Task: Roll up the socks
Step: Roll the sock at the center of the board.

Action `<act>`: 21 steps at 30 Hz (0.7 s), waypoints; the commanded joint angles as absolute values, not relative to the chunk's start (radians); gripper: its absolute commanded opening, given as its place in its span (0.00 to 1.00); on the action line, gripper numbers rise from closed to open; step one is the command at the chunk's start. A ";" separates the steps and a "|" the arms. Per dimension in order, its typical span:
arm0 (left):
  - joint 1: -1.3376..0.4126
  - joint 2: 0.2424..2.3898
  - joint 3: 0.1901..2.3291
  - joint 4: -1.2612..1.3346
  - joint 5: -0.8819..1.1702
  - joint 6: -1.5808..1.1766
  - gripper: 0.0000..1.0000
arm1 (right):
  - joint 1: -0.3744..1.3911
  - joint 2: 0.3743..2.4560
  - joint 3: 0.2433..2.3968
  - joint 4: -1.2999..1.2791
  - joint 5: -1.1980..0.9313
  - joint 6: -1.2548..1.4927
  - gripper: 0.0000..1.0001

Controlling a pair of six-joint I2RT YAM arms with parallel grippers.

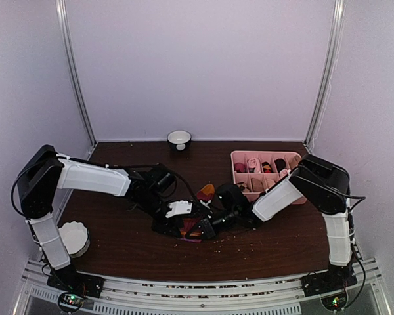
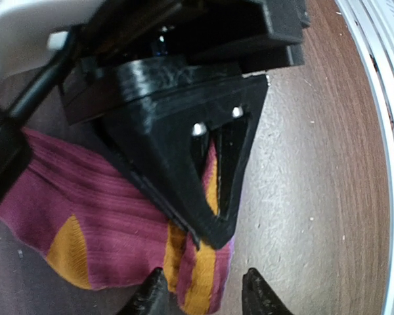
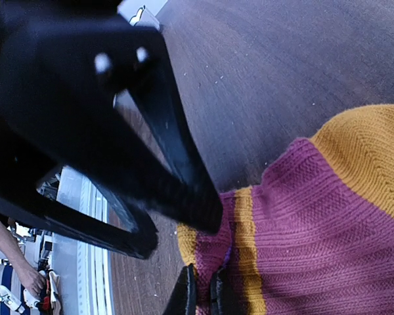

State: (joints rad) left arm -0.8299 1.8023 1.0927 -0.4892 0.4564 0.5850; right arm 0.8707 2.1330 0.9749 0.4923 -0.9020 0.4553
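The dark red sock (image 1: pixel 205 192) lies on the brown table between the two arms, with an orange heel and orange-striped cuff. In the left wrist view the sock (image 2: pixel 105 210) runs left from its cuff. My left gripper (image 2: pixel 207 296) is open, its fingertips (image 2: pixel 151 296) straddling the cuff end. My right gripper (image 3: pixel 201 295) is shut on a fold of the cuff of the sock (image 3: pixel 315 216). Both grippers meet over the sock in the top view, the left (image 1: pixel 189 226) beside the right (image 1: pixel 207 228). The tan sock is not in view.
A pink divided tray (image 1: pixel 234 172) with small rolled socks stands at the back right. A white-lined bowl (image 1: pixel 179 139) sits at the back wall. A white fluted cup (image 1: pixel 74 237) stands by the left arm's base. Crumbs lie on the table.
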 commanded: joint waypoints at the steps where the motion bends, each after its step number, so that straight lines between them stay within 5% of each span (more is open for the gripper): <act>1: -0.841 1.865 1.138 -0.472 0.485 0.566 0.34 | 0.848 2.263 0.870 0.190 -0.763 0.483 0.00; 6: -0.841 1.921 1.170 -0.524 0.514 0.571 0.22 | 0.848 2.241 0.852 0.223 -0.757 0.476 0.00; 10: -0.833 1.946 1.190 -0.548 0.517 0.541 0.02 | 0.854 2.195 0.790 0.349 -0.743 0.484 0.00; 21: -0.795 2.067 1.318 -0.730 0.643 0.513 0.00 | 0.914 2.010 0.556 0.687 -0.587 0.434 0.18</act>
State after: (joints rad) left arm -0.8368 2.0224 1.2839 -0.5896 0.6300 0.5434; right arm 0.8997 2.0090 0.6792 0.8036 -0.7071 0.4690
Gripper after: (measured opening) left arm 0.024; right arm 0.152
